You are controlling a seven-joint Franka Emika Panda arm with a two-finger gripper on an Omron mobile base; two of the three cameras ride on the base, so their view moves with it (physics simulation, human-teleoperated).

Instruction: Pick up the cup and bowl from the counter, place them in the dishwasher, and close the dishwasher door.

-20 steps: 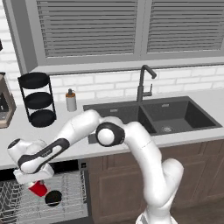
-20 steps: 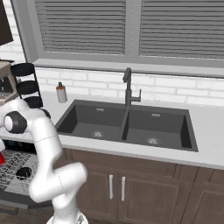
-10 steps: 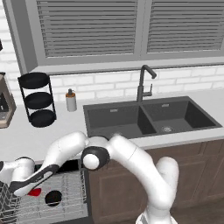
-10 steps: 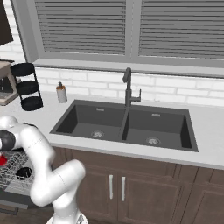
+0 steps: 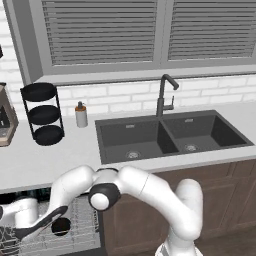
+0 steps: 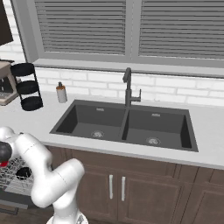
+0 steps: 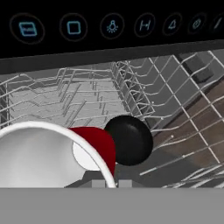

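- Red cup (image 7: pixel 98 146) and black bowl (image 7: pixel 130 140) sit apart on the dishwasher's wire rack (image 7: pixel 92 98).
- Gripper open around the red cup's rim, low at the rack.

White arm, dark joints

The arm (image 5: pixel 150 187) is a chain of rounded, glossy white shells, smooth and free of visible cables, screws or markings. A dark, nearly black round cap sits at one joint (image 5: pixel 104 196), with a lighter grey disc at its centre. Toward the wrist a black band runs along the underside of the white link (image 5: pixel 47 220). In the right base view the same white segments bulge like stacked cylinders, one with a dark end cap (image 6: pixel 4 151).
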